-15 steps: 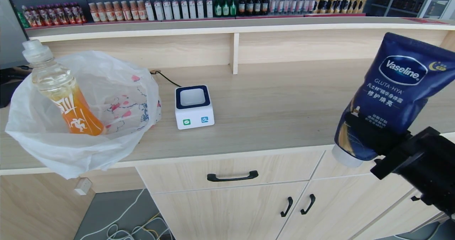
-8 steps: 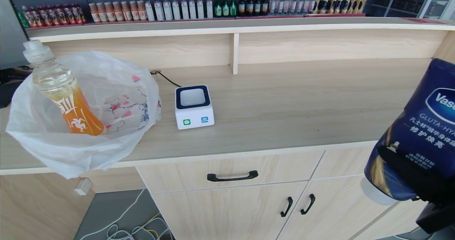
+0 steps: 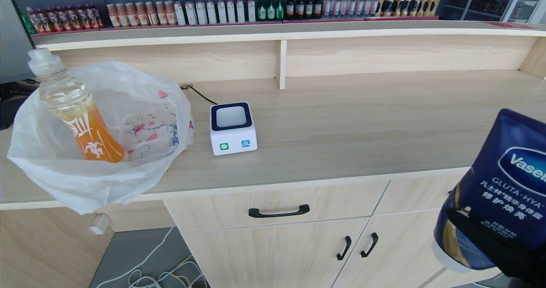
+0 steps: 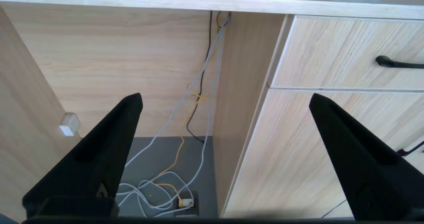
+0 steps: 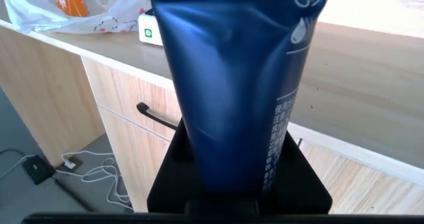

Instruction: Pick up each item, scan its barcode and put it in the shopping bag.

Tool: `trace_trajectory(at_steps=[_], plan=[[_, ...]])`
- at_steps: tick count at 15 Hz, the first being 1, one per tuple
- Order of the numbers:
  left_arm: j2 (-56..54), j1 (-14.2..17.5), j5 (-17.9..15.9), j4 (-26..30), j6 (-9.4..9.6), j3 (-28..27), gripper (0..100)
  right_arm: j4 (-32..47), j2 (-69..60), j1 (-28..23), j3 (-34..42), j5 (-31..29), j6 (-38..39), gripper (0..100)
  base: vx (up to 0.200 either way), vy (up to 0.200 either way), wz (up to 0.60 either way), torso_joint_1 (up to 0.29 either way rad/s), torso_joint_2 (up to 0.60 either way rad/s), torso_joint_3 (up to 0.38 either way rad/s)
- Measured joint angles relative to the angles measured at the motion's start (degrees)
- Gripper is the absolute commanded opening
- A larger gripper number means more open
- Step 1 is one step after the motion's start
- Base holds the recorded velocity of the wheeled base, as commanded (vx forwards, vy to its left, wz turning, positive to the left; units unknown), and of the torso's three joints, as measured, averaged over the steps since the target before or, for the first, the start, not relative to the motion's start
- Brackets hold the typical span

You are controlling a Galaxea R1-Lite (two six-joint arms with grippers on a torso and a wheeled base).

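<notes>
Counter (image 3: pixel 341 121), blue tube (image 3: pixel 507 181) in right gripper (image 5: pixel 235 168)

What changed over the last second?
The right gripper, shut on the blue lotion tube throughout, carried it down and to the robot's right, away from the scanner. The shopping bag, the orange drink bottle inside it and the scanner stayed put.

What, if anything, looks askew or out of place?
The orange drink bottle leans tilted in the shopping bag, its neck poking above the rim, and the bag sags over the counter edge. The lotion tube hangs cap-down in the right tool, well clear of the scanner.
</notes>
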Motion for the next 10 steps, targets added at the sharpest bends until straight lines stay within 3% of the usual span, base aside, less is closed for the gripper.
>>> trace_trajectory(at_steps=[6, 10], plan=[[0.00, -0.02, 0.00, 0.00, -0.02, 0.00, 100, 0.38, 0.80, 1.12, 0.11, 1.33, -6.70, 0, 0.000, 0.000, 0.00, 0.000, 0.00, 0.000], [0.00, 0.00, 0.00, 0.00, -0.02, 0.00, 100, 0.33, 2.71, 2.54, -3.11, 6.18, -16.53, 0, 0.000, 0.000, 0.00, 0.000, 0.00, 0.000]])
